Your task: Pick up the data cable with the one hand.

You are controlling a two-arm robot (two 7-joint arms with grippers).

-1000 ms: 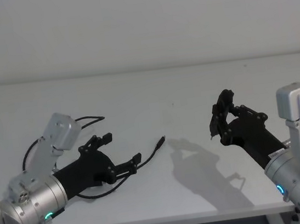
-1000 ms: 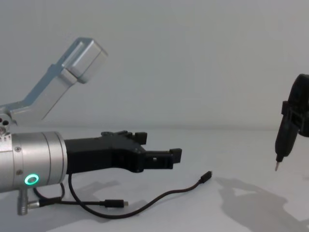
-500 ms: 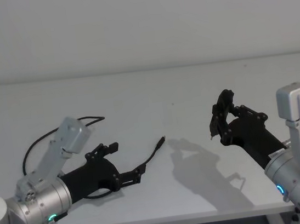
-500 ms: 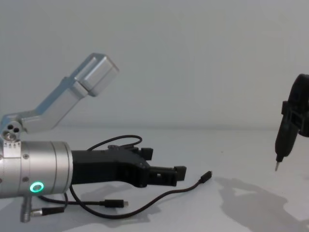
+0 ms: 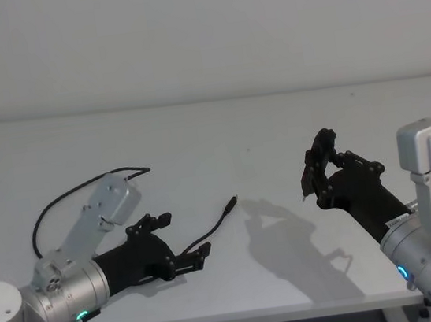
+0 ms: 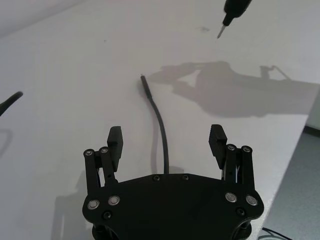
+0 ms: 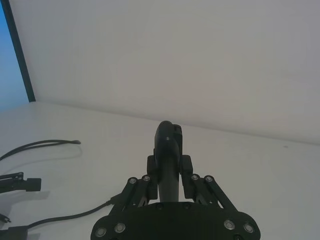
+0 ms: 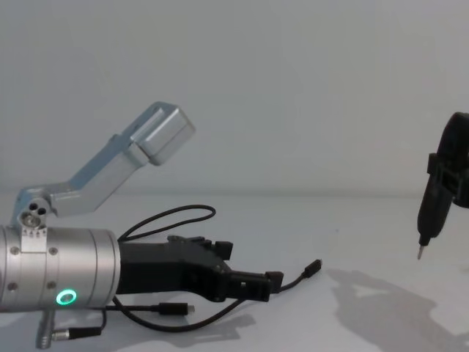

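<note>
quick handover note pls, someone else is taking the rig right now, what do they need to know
The left hand is open and low over the table, jaws either side of the data cable, not closed on it.
The right hand is raised on the right, shut on a black pointed tool, apart from the cable.
The cable lies loose on the table, one plug ahead of the left hand, the rest looping back beside that arm.
Done: approach. Left: close on the cable, lift.

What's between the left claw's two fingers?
The data cable runs between the fingers of the open left gripper, shown in the left wrist view.
</note>
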